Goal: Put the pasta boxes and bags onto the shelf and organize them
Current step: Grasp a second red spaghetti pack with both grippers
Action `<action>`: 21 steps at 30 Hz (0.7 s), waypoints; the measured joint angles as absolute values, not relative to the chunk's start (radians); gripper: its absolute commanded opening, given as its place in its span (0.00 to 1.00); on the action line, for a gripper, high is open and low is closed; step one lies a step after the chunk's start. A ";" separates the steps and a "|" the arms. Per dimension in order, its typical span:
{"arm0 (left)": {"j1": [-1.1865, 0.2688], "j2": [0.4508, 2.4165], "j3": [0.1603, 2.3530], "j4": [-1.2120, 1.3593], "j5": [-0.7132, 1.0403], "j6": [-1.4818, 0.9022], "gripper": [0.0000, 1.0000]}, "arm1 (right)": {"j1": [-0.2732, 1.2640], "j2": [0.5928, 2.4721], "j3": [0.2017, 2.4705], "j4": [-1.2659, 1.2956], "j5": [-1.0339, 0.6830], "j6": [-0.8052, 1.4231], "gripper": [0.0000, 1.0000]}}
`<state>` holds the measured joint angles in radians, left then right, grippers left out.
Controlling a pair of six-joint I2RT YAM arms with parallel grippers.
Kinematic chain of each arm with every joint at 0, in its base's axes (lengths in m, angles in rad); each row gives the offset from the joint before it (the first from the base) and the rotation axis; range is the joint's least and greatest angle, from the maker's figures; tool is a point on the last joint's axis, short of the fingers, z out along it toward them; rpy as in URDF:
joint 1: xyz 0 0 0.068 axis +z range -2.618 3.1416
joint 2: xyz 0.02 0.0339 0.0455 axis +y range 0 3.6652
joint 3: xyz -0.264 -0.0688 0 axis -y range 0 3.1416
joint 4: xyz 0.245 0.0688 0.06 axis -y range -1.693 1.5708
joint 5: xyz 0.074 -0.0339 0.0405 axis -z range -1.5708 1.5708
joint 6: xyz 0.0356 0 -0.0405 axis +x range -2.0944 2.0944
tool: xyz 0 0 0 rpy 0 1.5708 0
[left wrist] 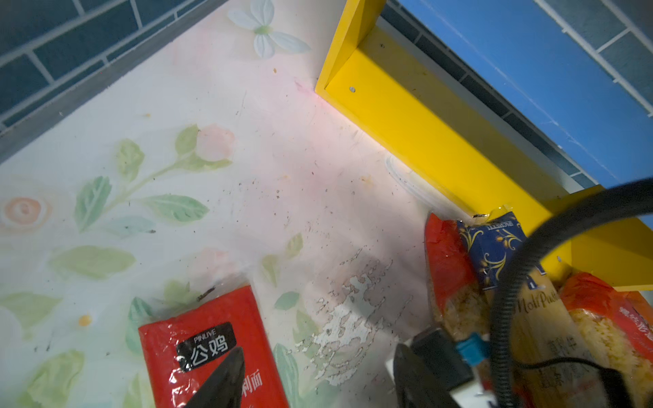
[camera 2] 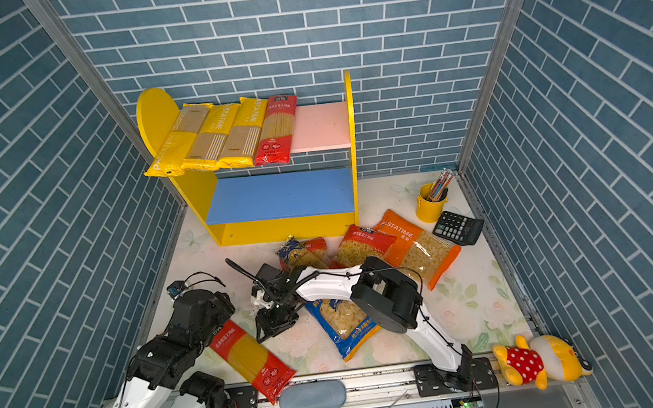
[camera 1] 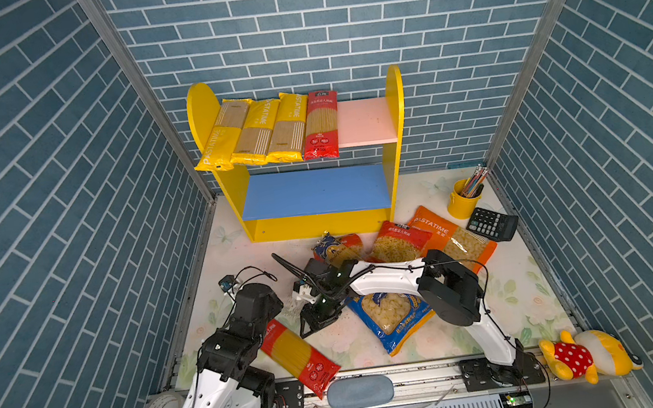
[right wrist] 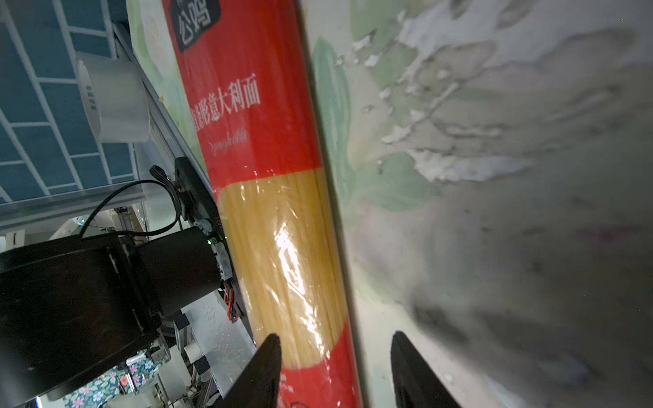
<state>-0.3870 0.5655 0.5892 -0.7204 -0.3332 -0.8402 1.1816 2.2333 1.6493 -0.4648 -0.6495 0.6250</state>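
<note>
A red spaghetti pack (camera 1: 298,352) (camera 2: 252,358) lies slanted on the table at the front left. My right gripper (right wrist: 335,335) reaches across to it and stands open. One of its fingers is over the pack's (right wrist: 268,141) edge, the other over bare table. My left gripper (left wrist: 319,348) is open too, with one finger above the pack's (left wrist: 198,339) top end; in both top views its own wrist hides its fingers. The shelf (camera 1: 391,93) holds three yellow packs (camera 1: 254,131) and a red one (camera 1: 320,126) on its pink board. The blue board (camera 1: 315,191) is bare.
In front of the shelf lie a dark-blue spaghetti pack (camera 1: 332,248), a red bag (camera 1: 398,243), an orange bag (camera 1: 454,236) and a blue bag (camera 1: 392,319) under the right arm. A pencil cup (camera 1: 464,197), calculator (camera 1: 492,224) and plush toy (camera 1: 580,354) are at the right.
</note>
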 measured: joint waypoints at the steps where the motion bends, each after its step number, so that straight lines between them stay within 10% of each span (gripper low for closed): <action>1: -0.385 0.568 0.602 -0.715 -0.335 -0.832 0.67 | 1.187 2.257 1.672 -0.477 -0.657 0.621 0.52; 21: -0.378 0.583 0.674 -0.630 -0.279 -0.782 0.67 | 1.196 2.376 1.858 -0.595 -0.705 0.543 0.06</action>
<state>-0.3779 0.5827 0.6743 -0.6296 -0.2790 -0.7818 1.1965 2.3760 1.8576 -0.5945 -0.7048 0.5434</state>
